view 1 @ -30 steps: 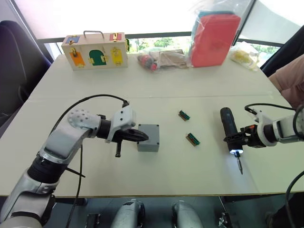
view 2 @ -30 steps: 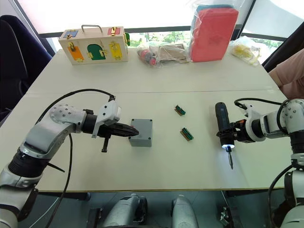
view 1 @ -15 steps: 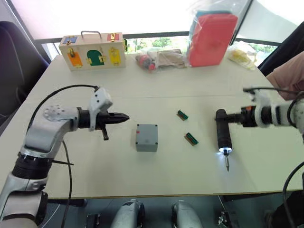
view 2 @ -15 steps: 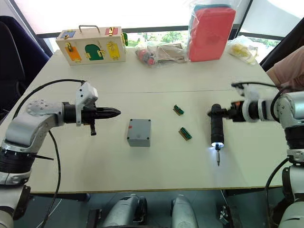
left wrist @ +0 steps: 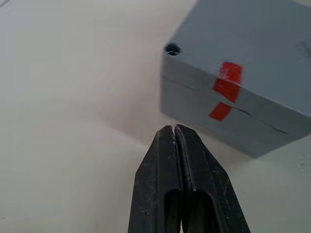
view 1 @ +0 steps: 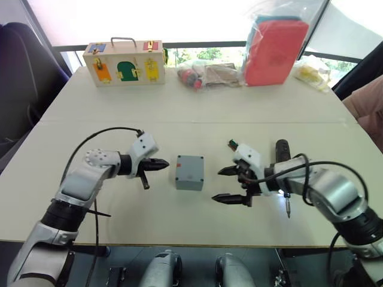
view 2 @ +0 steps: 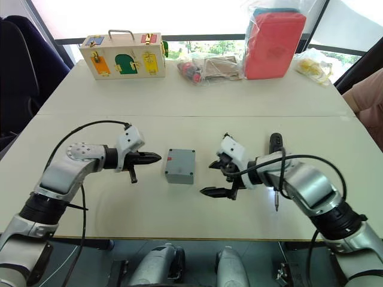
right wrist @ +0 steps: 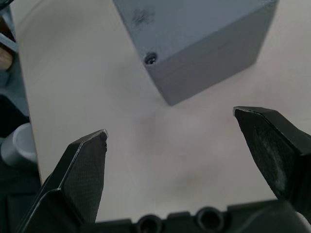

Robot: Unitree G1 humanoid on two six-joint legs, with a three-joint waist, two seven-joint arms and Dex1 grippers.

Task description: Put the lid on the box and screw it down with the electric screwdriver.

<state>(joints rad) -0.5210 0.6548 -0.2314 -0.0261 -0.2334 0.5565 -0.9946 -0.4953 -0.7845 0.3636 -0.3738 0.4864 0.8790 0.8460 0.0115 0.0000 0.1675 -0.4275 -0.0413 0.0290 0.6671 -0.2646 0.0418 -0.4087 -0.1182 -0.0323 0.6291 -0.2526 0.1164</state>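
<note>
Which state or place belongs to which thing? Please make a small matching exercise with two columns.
Things:
1. left gripper
2. right gripper
3. box
4. electric screwdriver

States or places:
A. lies on the table behind the right arm
B. fingers shut, holding nothing
C. fingers wide open
D. stands between the two grippers, lid on

Pairs: 1-B, 2-C, 3-D, 4-A

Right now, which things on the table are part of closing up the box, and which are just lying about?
Job: grey box with its lid on; electric screwdriver lying on the table.

Lying about: wooden case with coloured doors; bagged red box; green-and-brown block; bags at the far edge.
</note>
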